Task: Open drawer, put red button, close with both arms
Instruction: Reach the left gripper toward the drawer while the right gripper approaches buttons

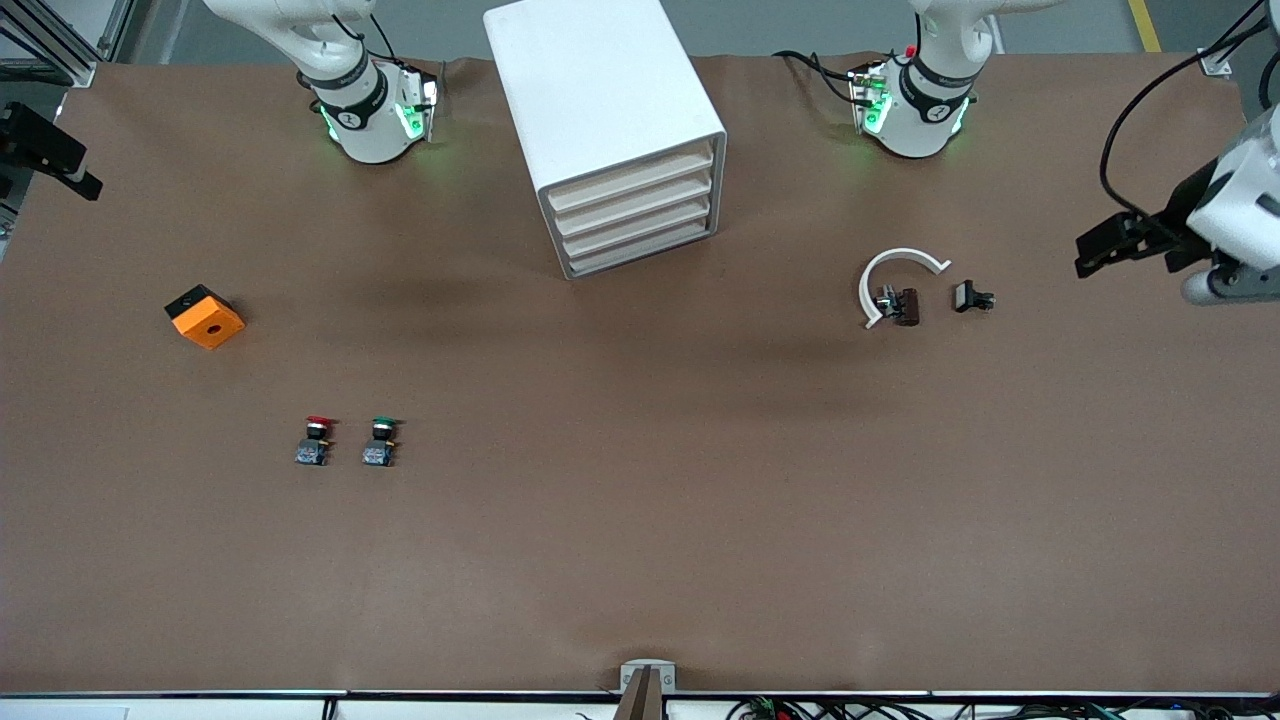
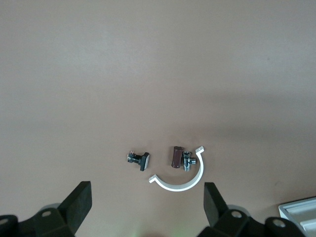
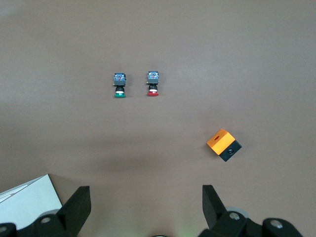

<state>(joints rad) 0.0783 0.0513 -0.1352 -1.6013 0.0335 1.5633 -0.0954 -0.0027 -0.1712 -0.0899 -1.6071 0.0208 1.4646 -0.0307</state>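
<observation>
Red button (image 1: 316,440) lying on its side on the desk (image 1: 640,520), toward the right arm's end, cap pointing at the robots' bases and blue-grey base block toward the front camera, so long axis running base-to-camera. Right beside it, not touching: the green-capped twin (image 1: 380,441), same pose, parallel, on the side nearer the cabinet. Orange block (image 1: 205,316) with a black side and a hole on top, farther from the camera and closer to the desk's edge at the right arm's end. White cabinet (image 1: 615,130) up between the two bases, all four drawers pushed in, top drawer (image 1: 632,181) shut, fronts angled toward the left arm's end. Nothing but open brown desk between button and cabinet. Over at the left arm's end: a white C-shaped clip (image 1: 893,280) with a small brown and metal piece (image 1: 900,305) inside its curve, plus a little black bolt-like part (image 1: 971,296) just beside. Left end effector (image 2: 147,200) up over that clutter, fingers spread wide, holding nothing. Right end effector (image 3: 146,200) hanging over bare desk near the orange block, also wide open and empty.
</observation>
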